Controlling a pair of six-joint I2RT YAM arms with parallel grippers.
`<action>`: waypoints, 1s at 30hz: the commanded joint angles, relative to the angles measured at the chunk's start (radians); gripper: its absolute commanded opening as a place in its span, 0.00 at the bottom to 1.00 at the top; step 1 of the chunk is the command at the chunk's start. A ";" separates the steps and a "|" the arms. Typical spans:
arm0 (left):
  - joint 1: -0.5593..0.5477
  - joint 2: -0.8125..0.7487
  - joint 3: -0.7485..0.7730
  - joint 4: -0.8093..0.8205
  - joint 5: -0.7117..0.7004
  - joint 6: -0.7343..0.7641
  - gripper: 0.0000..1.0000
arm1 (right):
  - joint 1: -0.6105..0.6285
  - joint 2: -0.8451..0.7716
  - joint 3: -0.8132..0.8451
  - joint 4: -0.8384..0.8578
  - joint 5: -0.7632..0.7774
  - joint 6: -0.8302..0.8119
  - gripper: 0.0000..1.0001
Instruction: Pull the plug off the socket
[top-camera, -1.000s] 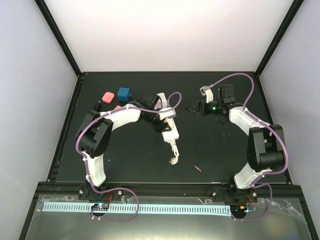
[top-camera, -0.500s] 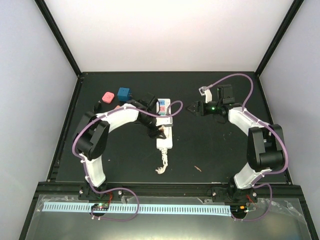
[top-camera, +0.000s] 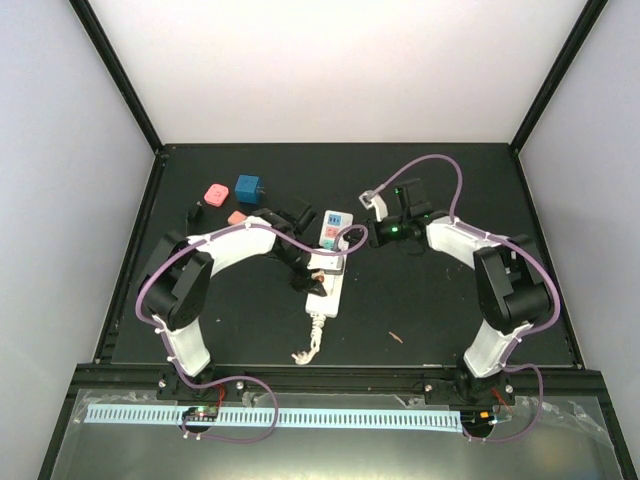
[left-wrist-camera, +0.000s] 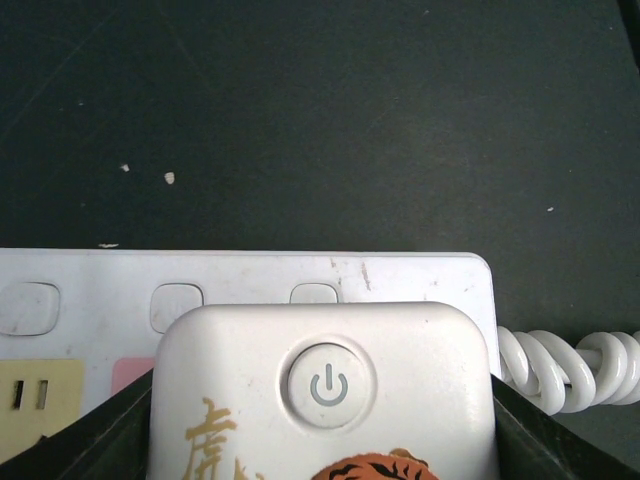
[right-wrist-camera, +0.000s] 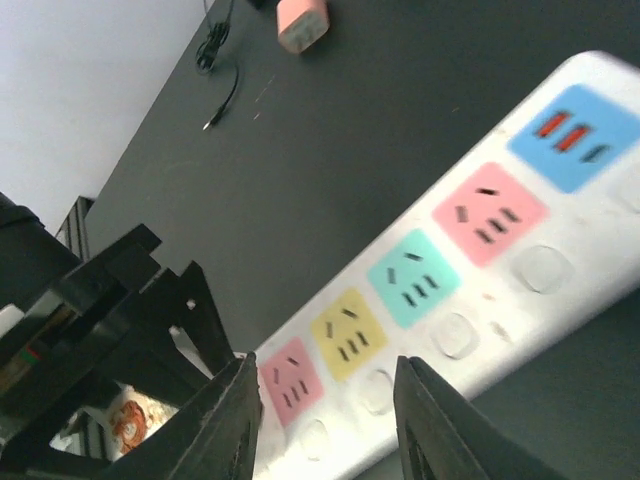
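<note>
Black counter's (top-camera: 430, 300) middle now holds the socket (top-camera: 328, 262), swung past straight; your left hand (top-camera: 312, 280) clamps the white tiger plug near its cord end; your right hand (right-wrist-camera: 325, 420), part-open, has closed in, though its visible outlets (right-wrist-camera: 415, 280) look empty.

Cord (top-camera: 305, 345) before socket (top-camera: 334, 230); cube (top-camera: 247, 188) behind-left.

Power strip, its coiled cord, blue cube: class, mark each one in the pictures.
power strip (top-camera: 334, 228): top external view, on its far end with coloured outlets.
coiled cord (left-wrist-camera: 560, 365): left wrist view, on the white coils.
blue cube (top-camera: 247, 188): top external view, on its top face.
</note>
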 joint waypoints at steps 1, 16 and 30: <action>-0.028 -0.039 -0.018 -0.023 0.027 0.034 0.39 | 0.061 0.040 0.042 -0.007 -0.030 -0.020 0.39; -0.032 -0.105 -0.102 0.079 -0.051 0.009 0.82 | 0.172 0.124 0.118 -0.076 0.089 -0.060 0.26; -0.036 -0.159 -0.165 0.163 -0.086 0.015 0.67 | 0.194 0.245 0.216 -0.167 0.136 -0.068 0.13</action>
